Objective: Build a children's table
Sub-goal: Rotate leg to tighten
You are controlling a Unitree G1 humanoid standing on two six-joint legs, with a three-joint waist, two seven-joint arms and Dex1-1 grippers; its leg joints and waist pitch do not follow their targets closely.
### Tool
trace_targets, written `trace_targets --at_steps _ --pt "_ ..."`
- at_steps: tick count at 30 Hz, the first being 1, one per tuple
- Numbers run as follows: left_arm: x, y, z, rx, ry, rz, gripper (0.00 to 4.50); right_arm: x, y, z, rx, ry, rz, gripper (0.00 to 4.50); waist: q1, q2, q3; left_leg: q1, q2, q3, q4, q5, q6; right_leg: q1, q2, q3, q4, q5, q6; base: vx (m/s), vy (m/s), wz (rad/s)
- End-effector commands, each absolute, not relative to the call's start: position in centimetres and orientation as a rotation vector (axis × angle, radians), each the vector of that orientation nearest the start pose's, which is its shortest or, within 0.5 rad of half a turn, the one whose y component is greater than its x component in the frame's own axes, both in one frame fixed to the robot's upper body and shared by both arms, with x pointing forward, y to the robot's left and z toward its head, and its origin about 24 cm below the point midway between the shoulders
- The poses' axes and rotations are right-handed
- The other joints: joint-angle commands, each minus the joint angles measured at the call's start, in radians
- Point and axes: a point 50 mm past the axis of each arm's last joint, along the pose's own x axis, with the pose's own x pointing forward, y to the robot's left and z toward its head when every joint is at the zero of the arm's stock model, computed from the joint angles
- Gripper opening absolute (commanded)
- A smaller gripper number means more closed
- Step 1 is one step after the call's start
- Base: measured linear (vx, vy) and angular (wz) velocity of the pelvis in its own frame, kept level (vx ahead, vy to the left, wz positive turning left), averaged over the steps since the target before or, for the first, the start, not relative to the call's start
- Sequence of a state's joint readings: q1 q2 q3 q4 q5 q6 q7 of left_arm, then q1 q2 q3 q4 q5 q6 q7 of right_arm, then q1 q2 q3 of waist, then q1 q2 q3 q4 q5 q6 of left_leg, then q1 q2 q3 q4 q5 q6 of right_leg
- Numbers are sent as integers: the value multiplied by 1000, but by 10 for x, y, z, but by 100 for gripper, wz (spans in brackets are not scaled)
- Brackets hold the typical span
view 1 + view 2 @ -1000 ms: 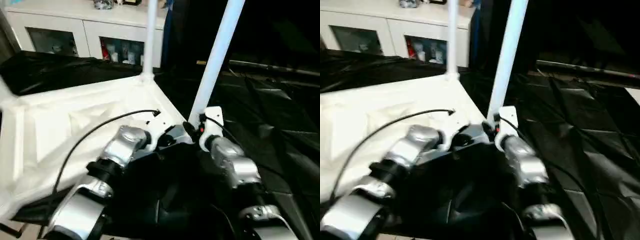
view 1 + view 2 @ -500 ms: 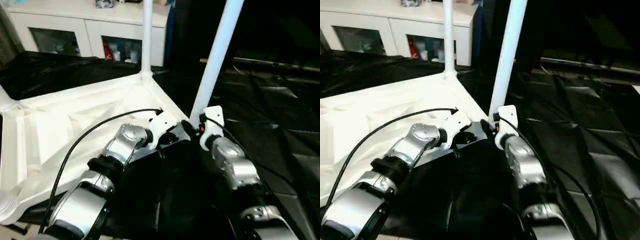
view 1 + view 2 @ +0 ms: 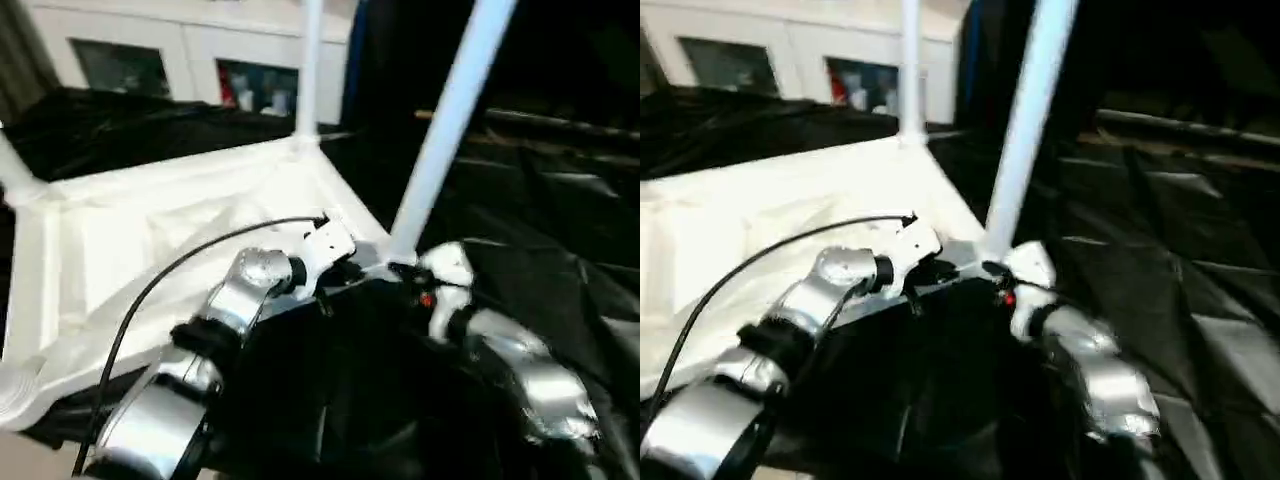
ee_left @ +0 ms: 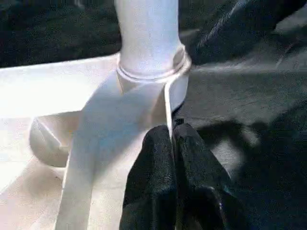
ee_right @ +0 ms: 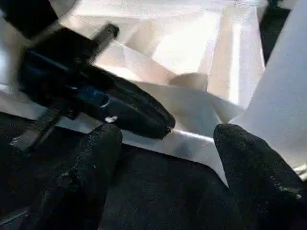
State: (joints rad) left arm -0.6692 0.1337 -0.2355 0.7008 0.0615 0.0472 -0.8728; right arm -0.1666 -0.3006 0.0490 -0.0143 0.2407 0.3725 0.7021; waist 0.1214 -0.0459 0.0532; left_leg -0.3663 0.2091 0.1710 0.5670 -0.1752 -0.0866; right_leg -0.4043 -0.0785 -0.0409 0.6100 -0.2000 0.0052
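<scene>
On the black-draped worktop [image 3: 560,200] I see the white plastic tabletop [image 3: 130,250] lying underside up, its smooth moulded ribs fanning toward the round corner sockets. Three white tube legs stand in it: the near leg [image 3: 450,120] rises from the corner socket [image 4: 152,79] closest to my hands, the far leg [image 3: 308,70] stands at the next corner, and a third leg [image 3: 12,165] shows at the left edge. My left hand [image 4: 172,143] has its matte black fingers pressed together, tips at the tabletop's thin rim just beside that socket. My right hand [image 5: 168,153] is partly open, its grainy black fingers [image 5: 81,177] apart near the base of the near leg.
</scene>
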Motion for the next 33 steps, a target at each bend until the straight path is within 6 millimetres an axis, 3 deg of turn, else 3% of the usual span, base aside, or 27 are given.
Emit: trace_targets --at_steps 1,2,3,4,6,7,9,11,12,14,15,17,19,21,22,23,24,26,27,28,31,33 --pt "336 76 77 271 202 -1125 57 264 -156 66 16 220 815 355 2 -7 -66 8 23 4 -52 -86 86 56 -53 33 -50 72 -231 0 0 0" --pt "334 82 79 255 216 -1119 57 264 -155 65 11 220 822 355 -4 1 -68 7 24 1 -53 -90 75 59 -53 33 -46 87 -243 0 0 0" --pt "331 87 80 252 230 -1119 63 266 -154 64 3 220 819 355 -13 5 -63 4 23 1 -57 -110 61 55 -50 31 -50 73 -247 0 0 0" --pt "322 100 82 246 267 -1105 77 270 -151 62 -4 216 803 355 -16 2 -62 10 22 4 -57 -144 48 54 -51 32 -53 36 -247 0 0 0" --pt "318 108 84 243 284 -1090 98 272 -149 62 4 212 795 355 -25 3 -56 6 22 4 -62 -162 36 53 -52 33 -56 -26 -243 0 0 0" --pt "313 117 85 238 303 -1069 99 274 -145 62 17 206 792 355 -26 -2 -55 9 21 6 -61 -173 33 51 -50 33 -62 -56 -236 0 0 0" --pt "304 137 88 231 340 -1025 107 278 -136 65 36 199 804 355 -33 -2 -54 4 22 2 -66 -172 18 54 -51 34 -58 -100 -220 0 0 0" --pt "299 147 91 225 352 -999 135 280 -132 66 45 197 808 355 -32 2 -53 12 21 4 -66 -187 13 45 -48 34 -65 -147 -202 0 0 0" --pt "288 159 95 200 369 -977 143 284 -124 66 53 192 814 355 -29 2 -54 17 22 5 -64 -180 9 41 -47 35 -61 -125 -207 0 0 0" --pt "276 167 99 162 388 -978 154 288 -117 65 52 187 817 355 -31 -1 -51 9 20 4 -68 -175 0 44 -45 33 -57 -122 -210 0 0 0" --pt "267 170 100 141 395 -998 168 291 -113 64 60 182 814 355 -30 3 -53 13 21 4 -68 -178 -3 41 -45 33 -56 -122 -212 0 0 0" --pt "245 174 101 92 422 -1048 184 302 -103 64 79 169 762 355 -34 -6 -52 9 20 5 -70 -170 -10 42 -43 32 -53 -104 -220 0 0 0" --pt "225 178 101 70 471 -1057 185 313 -92 64 108 159 689 355 -34 -4 -53 13 18 7 -68 -162 -13 39 -42 34 -51 -104 -215 0 0 0" --pt "217 182 100 60 497 -1046 219 318 -86 63 118 159 653 355 -32 3 -53 22 17 10 -66 -165 -22 32 -36 34 -51 -80 -202 0 0 0" --pt "215 183 100 57 504 -1043 219 319 -85 63 123 159 640 355 -34 1 -51 18 15 9 -68 -166 -24 35 -34 34 -51 -76 -197 0 0 0" --pt "210 187 98 49 516 -1028 224 324 -83 62 138 158 591 355 -30 6 -51 22 14 9 -68 -176 -31 34 -32 34 -52 -77 -184 0 0 0" --pt "206 189 97 42 526 -1016 227 328 -82 61 149 159 556 355 -36 0 -50 15 13 8 -71 -191 -41 38 -36 35 -52 -90 -178 0 0 0" --pt "200 196 94 39 540 -983 251 335 -83 60 181 168 475 355 -35 -2 -53 20 12 8 -67 -196 -47 36 -35 36 -51 -95 -163 0 0 0" --pt "196 199 93 37 550 -961 267 340 -85 59 195 173 429 355 -40 -5 -51 12 11 6 -71 -206 -52 39 -36 36 -51 -115 -157 0 0 0" --pt "190 203 92 22 560 -943 267 345 -89 58 198 180 376 355 -39 -4 -53 19 11 8 -69 -223 -54 34 -34 36 -54 -133 -144 0 0 0" --pt "175 214 90 -8 589 -890 301 357 -100 56 195 189 262 355 -40 -7 -50 18 11 8 -70 -239 -57 31 -30 36 -53 -133 -143 0 0 0" --pt "168 220 87 -25 598 -857 301 362 -110 56 187 193 191 355 -36 -6 -50 22 12 9 -68 -253 -60 27 -30 36 -55 -142 -141 0 0 0"
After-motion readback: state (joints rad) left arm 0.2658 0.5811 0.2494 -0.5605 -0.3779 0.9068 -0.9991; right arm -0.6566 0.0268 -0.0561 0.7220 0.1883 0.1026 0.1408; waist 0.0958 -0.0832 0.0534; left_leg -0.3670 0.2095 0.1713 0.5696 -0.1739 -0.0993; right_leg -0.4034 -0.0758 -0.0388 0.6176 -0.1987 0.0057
